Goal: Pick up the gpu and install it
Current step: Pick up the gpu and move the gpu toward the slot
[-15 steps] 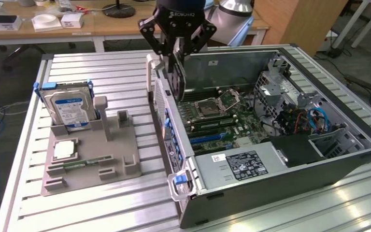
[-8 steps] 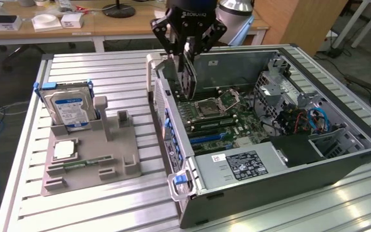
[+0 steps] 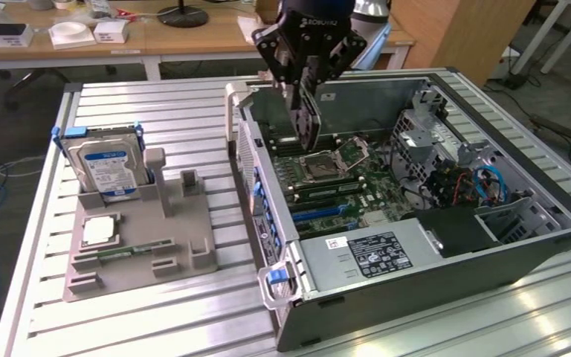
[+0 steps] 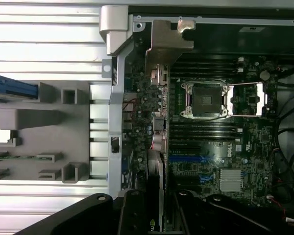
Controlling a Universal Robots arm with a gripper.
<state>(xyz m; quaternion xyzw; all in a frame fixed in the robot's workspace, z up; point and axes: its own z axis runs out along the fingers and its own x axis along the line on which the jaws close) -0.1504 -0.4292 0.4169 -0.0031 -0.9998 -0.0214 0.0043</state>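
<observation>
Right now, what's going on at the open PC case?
The robot arm's black gripper is shut on the gpu, a thin dark rectangular card with a silver metal end bracket. It holds the card on edge above the motherboard inside the open grey computer case. The card does not look seated in a slot yet. On the exterior view's left, the silver hard drive with a blue-white label stands upright in the grey holder tray.

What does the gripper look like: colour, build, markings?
The gripper is black, a two-finger linkage type with cut-out holes in its side links and small white lettering on the body that I can't read. A silver-grey arm section sits above it. In the wrist view its links are glossy black and rounded.
</observation>
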